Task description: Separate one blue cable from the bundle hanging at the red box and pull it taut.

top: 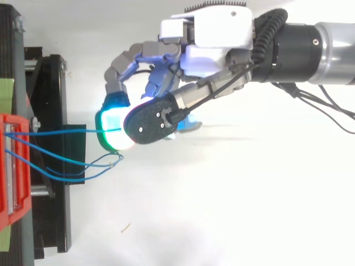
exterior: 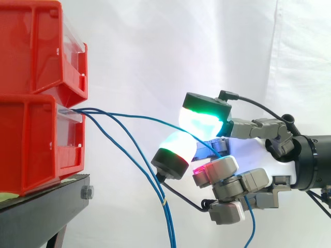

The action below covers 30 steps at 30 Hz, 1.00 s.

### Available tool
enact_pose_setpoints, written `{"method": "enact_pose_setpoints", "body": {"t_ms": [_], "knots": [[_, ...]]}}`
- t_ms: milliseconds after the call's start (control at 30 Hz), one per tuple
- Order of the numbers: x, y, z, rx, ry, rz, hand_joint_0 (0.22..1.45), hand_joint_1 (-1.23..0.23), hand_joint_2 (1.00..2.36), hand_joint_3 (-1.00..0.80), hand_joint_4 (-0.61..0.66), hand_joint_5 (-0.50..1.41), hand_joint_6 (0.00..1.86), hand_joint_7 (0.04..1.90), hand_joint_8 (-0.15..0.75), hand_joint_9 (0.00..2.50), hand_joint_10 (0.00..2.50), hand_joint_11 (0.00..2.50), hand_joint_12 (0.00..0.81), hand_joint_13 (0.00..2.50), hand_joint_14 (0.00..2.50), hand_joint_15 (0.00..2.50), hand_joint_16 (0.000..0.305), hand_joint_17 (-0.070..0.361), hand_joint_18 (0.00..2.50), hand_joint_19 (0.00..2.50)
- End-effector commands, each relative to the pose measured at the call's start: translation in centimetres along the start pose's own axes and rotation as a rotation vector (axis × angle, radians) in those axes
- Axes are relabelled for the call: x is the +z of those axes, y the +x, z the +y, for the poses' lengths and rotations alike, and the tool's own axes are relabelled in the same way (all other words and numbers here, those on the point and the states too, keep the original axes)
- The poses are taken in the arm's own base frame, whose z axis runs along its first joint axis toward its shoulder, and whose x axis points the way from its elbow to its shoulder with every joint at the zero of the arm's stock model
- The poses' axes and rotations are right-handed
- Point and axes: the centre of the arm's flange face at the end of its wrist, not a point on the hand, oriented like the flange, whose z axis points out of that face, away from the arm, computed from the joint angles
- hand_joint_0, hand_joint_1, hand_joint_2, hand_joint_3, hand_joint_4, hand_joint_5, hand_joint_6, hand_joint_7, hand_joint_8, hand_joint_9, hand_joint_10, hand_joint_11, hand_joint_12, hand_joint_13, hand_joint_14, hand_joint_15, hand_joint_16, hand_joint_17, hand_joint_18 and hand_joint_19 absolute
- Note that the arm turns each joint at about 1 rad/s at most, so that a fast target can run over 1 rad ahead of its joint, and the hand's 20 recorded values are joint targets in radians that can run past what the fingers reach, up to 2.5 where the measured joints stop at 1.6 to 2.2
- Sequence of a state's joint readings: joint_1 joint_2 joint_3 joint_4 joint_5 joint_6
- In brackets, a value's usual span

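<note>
Hand (exterior: pixel 253 155) enters from the right, clenched on one blue cable (exterior: pixel 139 117): the cable is pinched between two glowing pads (exterior: pixel 199 123), green-cyan. From the front of the lower red bin (exterior: pixel 31 144) this cable runs nearly straight to the pads, with a slight upward bow in the side view; its free end hangs below the hand. Remaining blue cables (exterior: pixel 169 227) droop loose from the same bin, apart from the hand. Bins sit stacked on the black stand (exterior: pixel 36 212)
</note>
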State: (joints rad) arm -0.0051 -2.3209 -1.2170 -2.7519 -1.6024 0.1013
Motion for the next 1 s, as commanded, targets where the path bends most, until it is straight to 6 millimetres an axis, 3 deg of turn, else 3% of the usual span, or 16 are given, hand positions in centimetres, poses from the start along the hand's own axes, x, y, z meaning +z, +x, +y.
{"method": "enact_pose_setpoints", "body": {"t_ms": [0, 333, 967], "knots": [[-0.2, -0.8, 0.02, -0.06, 0.002, -0.014, 0.7, -0.79, 1.02, -0.22, 0.01, -0.2, 0.89, 1.05, 0.345, 1.01, 0.27, 1.34, 0.357, 1.19, 0.68, 1.48, 0.047, 0.106, 1.15, 0.94], [-0.04, -0.47, 0.1, -0.071, -0.004, -0.011, 0.69, -0.8, 1.02, -0.19, 0.02, -0.19, 0.89, 1.03, 0.35, 1.05, 0.29, 1.35, 0.348, 1.19, 0.92, 1.47, 0.047, 0.107, 1.2, 0.98], [0.07, -0.75, -0.42, -0.069, -0.011, -0.023, 0.71, -0.8, 1.02, -0.24, 0.0, -0.2, 0.89, 1.04, 0.341, 1.06, 0.3, 1.35, 0.34, 1.24, 0.88, 1.52, 0.047, 0.106, 1.19, 0.96]]}}
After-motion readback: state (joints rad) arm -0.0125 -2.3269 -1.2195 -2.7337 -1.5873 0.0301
